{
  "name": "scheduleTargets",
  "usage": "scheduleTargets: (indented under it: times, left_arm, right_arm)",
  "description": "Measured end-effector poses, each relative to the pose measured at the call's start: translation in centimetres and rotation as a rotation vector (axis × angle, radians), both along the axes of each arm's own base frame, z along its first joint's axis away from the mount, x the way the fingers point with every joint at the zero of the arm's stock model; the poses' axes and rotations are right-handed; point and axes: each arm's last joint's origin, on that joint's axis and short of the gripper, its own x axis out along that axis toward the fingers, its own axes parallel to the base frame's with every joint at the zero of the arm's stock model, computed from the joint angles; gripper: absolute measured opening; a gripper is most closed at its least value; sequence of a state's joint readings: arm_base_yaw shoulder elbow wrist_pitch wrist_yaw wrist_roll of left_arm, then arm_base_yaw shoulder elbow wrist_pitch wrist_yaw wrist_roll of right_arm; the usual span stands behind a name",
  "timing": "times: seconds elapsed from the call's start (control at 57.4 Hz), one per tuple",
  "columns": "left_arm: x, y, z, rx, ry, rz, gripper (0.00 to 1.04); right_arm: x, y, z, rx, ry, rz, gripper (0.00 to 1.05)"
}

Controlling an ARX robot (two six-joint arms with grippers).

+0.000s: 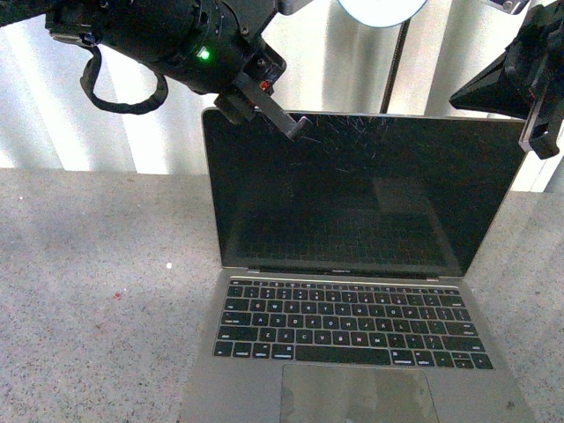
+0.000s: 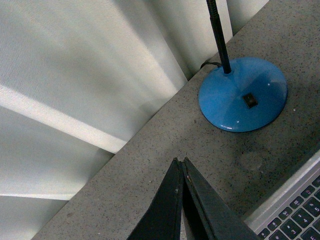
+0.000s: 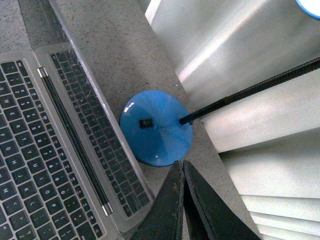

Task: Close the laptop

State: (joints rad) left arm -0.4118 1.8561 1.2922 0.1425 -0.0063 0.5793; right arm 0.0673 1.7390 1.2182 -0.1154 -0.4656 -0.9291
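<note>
Speckled grey stone worktop (image 1: 79,291), pale ribbed backdrop (image 1: 115,132). Laptop (image 1: 352,203) sits centre, lid open and near upright: scratched glossy black screen, matte silver body. Left end effector (image 1: 293,130) clenched on nothing, tip at lid's top edge. Right end effector (image 1: 539,139) clenched too, beside top-right corner.

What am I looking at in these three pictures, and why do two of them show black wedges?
It is a robot with two arms. The wide picture comes from a camera on its body: an open laptop lies on a grey table, the left gripper by the screen's top edge, the right gripper off to the side. The other two come from cameras on each wrist; the black wedges are the closed fingers. Both hold nothing. The blue disc is a lamp's base.
</note>
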Motion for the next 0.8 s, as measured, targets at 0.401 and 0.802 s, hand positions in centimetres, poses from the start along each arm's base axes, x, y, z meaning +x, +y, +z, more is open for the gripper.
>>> scheduleTargets:
  times: [0.401,0.802]
  left_arm:
    - [-0.26,0.45,0.17,0.046,0.050,-0.015,0.04]
    - [-0.94,0.62,0.62,0.073,0.092,-0.072,0.04]
  right_arm:
    - [-0.25,-0.27,-0.28,-0.030,0.019,0.017,0.03]
    - [-0.92,0.21,-0.15,-0.048,0.044,0.053,0.03]
